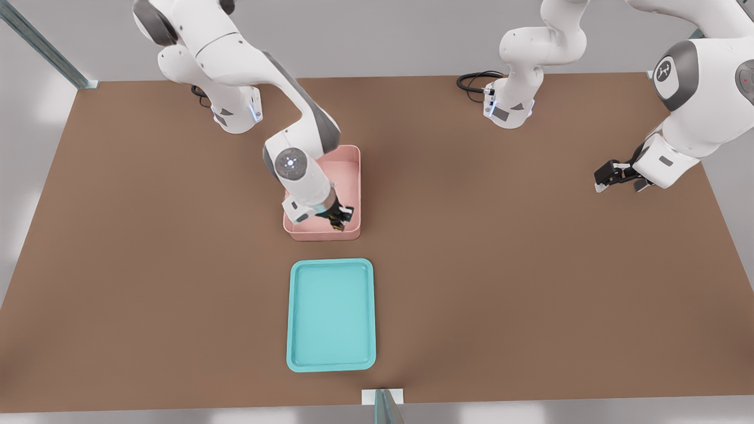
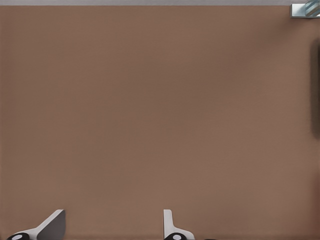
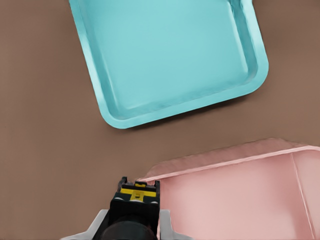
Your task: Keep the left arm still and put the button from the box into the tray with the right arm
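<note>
The pale pink box (image 1: pixel 323 234) sits mid-table, and the turquoise tray (image 1: pixel 331 365) lies just in front of it, nearer the camera. My gripper (image 1: pixel 340 220) hangs over the box's near end, towards the front view's right corner. In the right wrist view the gripper (image 3: pixel 136 199) is shut on the button (image 3: pixel 136 192), whose yellow cap and black base show between the fingers. The button is held above the box's near wall (image 3: pixel 225 161). Beyond that wall lies the tray (image 3: pixel 116 118), with nothing in it.
The parked arm's gripper (image 1: pixel 618 175) hovers over the table at the front view's right. Both arm bases and a black cable (image 1: pixel 471 81) stand along the far edge. A metal bracket (image 1: pixel 382 398) sits at the near table edge.
</note>
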Motion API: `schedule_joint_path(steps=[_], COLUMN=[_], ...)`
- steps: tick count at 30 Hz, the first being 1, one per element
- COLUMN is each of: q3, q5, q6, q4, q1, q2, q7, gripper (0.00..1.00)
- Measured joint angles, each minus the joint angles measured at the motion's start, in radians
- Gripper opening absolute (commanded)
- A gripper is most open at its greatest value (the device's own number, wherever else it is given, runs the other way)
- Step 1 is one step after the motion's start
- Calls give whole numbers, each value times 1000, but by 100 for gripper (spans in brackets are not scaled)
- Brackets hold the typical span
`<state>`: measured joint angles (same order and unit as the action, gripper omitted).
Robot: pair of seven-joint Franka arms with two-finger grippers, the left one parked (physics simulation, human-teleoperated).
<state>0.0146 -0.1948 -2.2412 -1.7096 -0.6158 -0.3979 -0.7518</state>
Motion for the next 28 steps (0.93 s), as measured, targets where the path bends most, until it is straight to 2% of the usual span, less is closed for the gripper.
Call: schedule_joint_path(steps=[1,4,7,8,9,10,11,13,15,18,20,21,28], q3=[-3,-71,-105,-107,-107,-106,-105,-103,-103,-110,-109,-106,-107], q5=[15,47,61,63,65,67,69,73,79,122,177,205,288], q6=[21,60,42,31,22,16,16,45,145,390,526,580,804], q4=[115,360,462,469,471,470,461,454,453,435,328,299,325], q1=[3,6,44,48,49,48,48,60,147,297,360,380,394], q2=[-77,-289,-416,-435,-444,-449,-444,-402,-306,-78,120,177,200], q7=[20,94,174,198,219,238,256,292,351,453,512,540,680], gripper=[44,44,44,61,87,100,100,100,100,100,100,100,100])
